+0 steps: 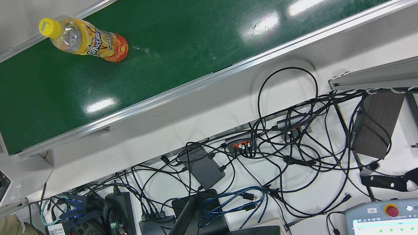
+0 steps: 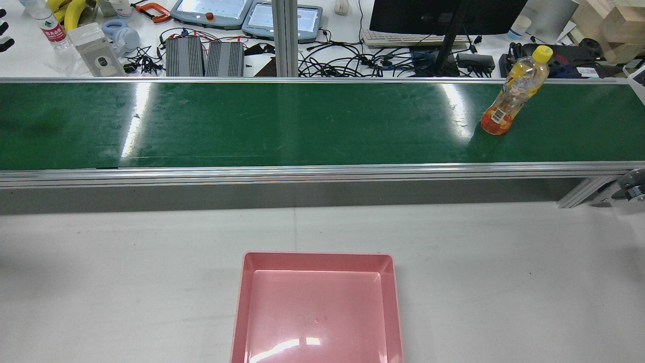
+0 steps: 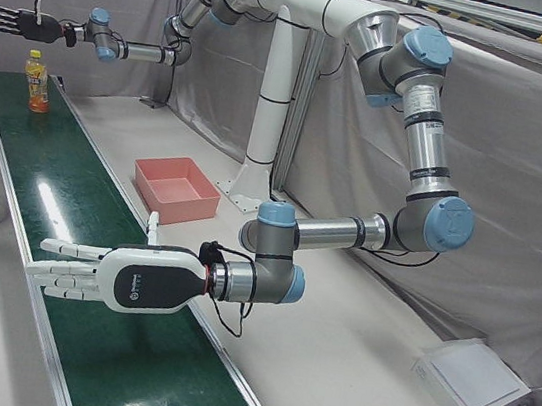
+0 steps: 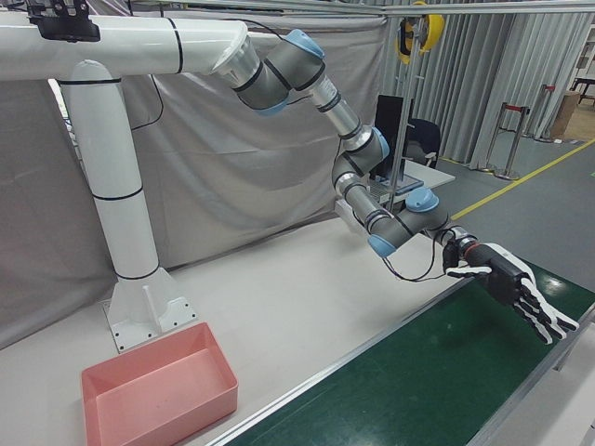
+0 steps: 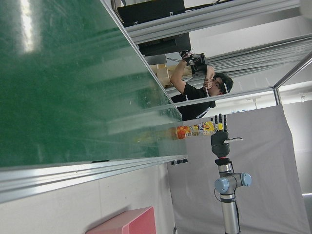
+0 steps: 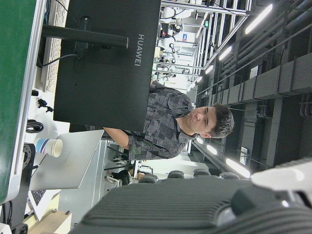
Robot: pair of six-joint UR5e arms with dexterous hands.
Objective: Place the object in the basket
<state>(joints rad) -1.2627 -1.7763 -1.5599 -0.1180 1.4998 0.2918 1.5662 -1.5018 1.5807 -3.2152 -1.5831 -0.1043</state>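
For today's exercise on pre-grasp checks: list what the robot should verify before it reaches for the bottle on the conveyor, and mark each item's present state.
1. Bottle upright on the green belt: ok.
2. Pink basket empty and unobstructed: ok.
3. Right hand open, near the bottle: ok.
4. Left hand open, far from the bottle: ok.
5. Belt stopped: cannot tell.
6. Bottle cap closed: ok.
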